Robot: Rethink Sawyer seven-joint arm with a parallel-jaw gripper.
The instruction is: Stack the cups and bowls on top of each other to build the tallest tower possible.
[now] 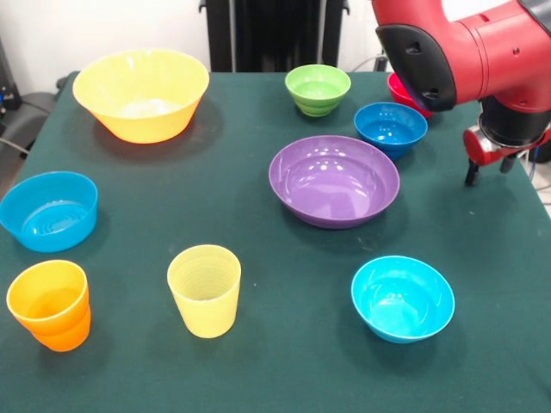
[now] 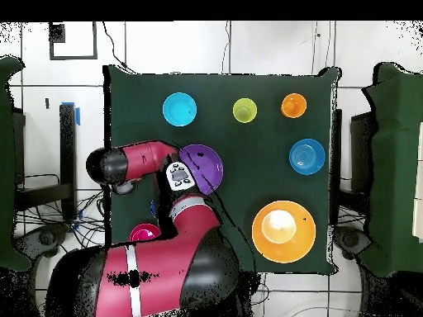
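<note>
Pale yellow cup (image 1: 205, 289) (image 2: 244, 110) and orange cup (image 1: 50, 303) (image 2: 294, 106) stand upright at the table's front. Apart from each other lie the yellow-orange bowl (image 1: 140, 93) (image 2: 283, 231), light blue bowl (image 1: 49, 210) (image 2: 306, 156), purple bowl (image 1: 334, 179) (image 2: 206, 165), cyan bowl (image 1: 402, 298) (image 2: 179, 109), lime green bowl (image 1: 318, 89) and dark blue bowl (image 1: 390, 127). A red bowl (image 1: 400, 90) (image 2: 144, 233) peeks from behind the arm, so the tower there is mostly hidden. My gripper (image 1: 489, 170) hangs open and empty at the right table edge, right of the dark blue bowl.
The red arm (image 2: 140, 161) reaches over the table's side and covers the green and dark blue bowls in the overhead view. The green cloth (image 1: 284, 361) ends close to the gripper on the right. Black stands rise behind the table's far edge.
</note>
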